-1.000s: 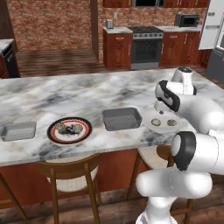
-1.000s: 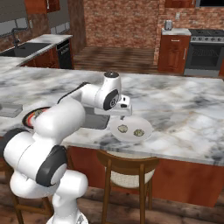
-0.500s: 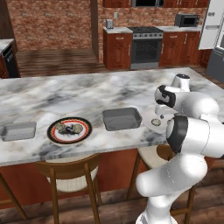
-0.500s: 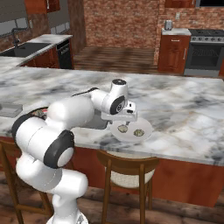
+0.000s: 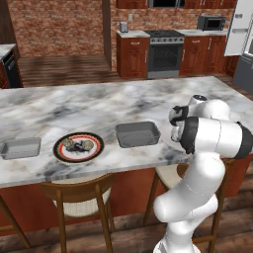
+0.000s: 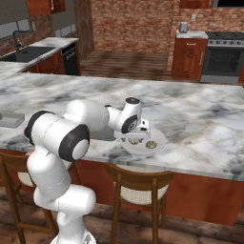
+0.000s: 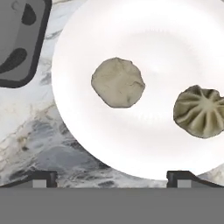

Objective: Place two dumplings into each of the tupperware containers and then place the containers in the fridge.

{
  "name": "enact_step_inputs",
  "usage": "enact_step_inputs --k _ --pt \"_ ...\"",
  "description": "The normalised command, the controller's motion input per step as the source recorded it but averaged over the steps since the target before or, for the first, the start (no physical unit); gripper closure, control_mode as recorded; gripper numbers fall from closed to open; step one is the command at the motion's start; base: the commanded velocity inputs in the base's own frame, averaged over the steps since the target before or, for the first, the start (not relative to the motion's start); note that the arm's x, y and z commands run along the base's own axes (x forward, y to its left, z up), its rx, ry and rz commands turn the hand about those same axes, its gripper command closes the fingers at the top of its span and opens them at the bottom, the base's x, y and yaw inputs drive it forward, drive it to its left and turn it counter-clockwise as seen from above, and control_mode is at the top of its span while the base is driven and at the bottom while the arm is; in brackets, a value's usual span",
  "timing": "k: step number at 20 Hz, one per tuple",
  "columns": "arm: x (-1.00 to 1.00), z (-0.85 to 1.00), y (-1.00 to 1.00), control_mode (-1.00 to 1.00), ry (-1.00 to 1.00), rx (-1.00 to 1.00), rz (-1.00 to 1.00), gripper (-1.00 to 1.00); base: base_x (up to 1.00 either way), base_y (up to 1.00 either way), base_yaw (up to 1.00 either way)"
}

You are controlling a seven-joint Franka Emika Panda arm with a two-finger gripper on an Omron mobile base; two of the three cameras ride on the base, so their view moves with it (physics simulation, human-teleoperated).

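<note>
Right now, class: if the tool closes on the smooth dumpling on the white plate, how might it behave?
The smooth dumpling looks rounded and lumpy, so it could roll or squirm sideways under pressure. It seems small and probably light, easy to lift. The white plate looks glossy, so a nudge might slide it toward the pleated dumpling.

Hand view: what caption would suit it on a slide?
Open gripper hovers over a white plate bearing two dumplings.

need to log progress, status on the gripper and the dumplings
Gripper open, empty, hovering over white plate. Two dumplings on it, untouched. Two more on black plate. Both tupperware containers empty. Nothing in the way.
</note>
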Motion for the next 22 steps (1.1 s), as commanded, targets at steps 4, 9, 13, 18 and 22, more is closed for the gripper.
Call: enact_step_inputs --k 4,9,13,18,22 --pt "0.69 -0.44 0.0 -1.0 0.0 0.0 0.11 -1.0 0.0 0.0 0.0" --pt "0.63 -0.24 -0.01 -1.0 0.0 0.0 0.09 -1.0 0.0 0.0 0.0" --pt "0.34 -0.02 -0.06 -1.0 0.02 0.0 0.06 -1.0 0.0 0.0 0.0" --pt "0.12 -0.09 0.0 -1.0 0.06 0.0 0.01 -1.0 0.0 0.0 0.0" --pt "0.0 -0.26 0.01 -1.0 0.07 0.0 0.0 -1.0 0.0 0.0 0.0"
